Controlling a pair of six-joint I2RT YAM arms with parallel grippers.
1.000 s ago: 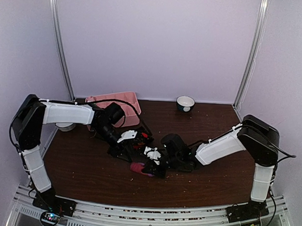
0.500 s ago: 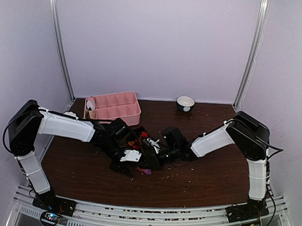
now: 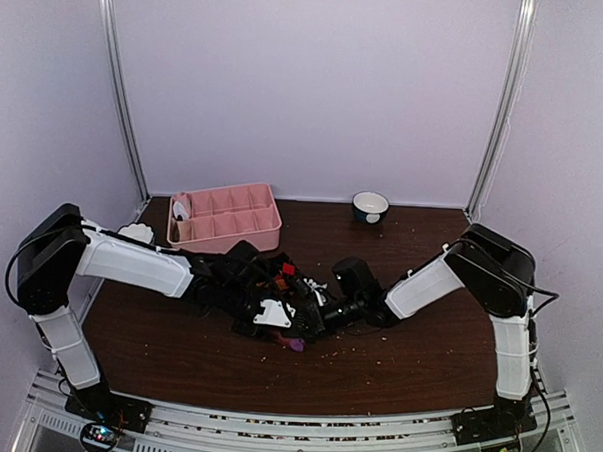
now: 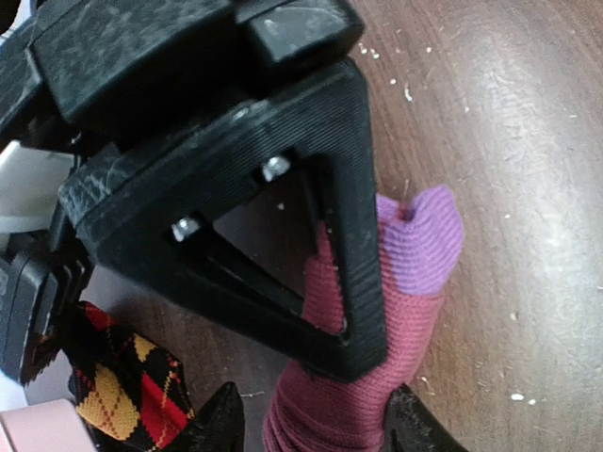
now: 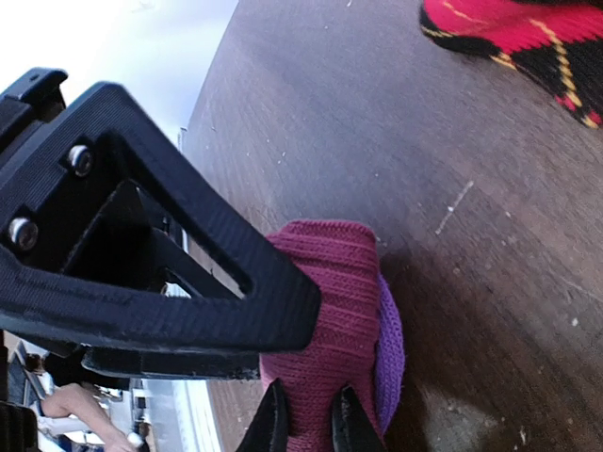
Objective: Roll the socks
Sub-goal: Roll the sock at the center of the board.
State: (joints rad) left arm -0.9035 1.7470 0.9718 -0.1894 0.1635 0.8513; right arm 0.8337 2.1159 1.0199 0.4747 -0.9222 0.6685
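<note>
A magenta-pink sock (image 4: 415,311) with a purple toe (image 4: 426,243) lies partly rolled on the brown table (image 3: 427,342); from above only a bit of it (image 3: 294,343) shows under the arms. My left gripper (image 4: 316,426) stands open astride the roll: one fingertip (image 4: 407,426) touches it, the other stands apart. My right gripper (image 5: 309,421) is shut on a fold of the pink sock (image 5: 344,311). Both grippers (image 3: 282,320) (image 3: 316,309) meet at the table's middle. A black argyle sock (image 4: 118,377) (image 5: 513,33) lies close by.
A pink compartment tray (image 3: 225,215) stands at the back left, and a small bowl (image 3: 371,204) at the back centre. A white object (image 3: 136,234) sits by the left edge. Crumbs dot the wood. More argyle fabric (image 3: 282,273) lies under the wrists.
The left arm has stretched toward the front centre and come over the pink sock, its jaws widening. The right wrist has turned while keeping its pinch.
</note>
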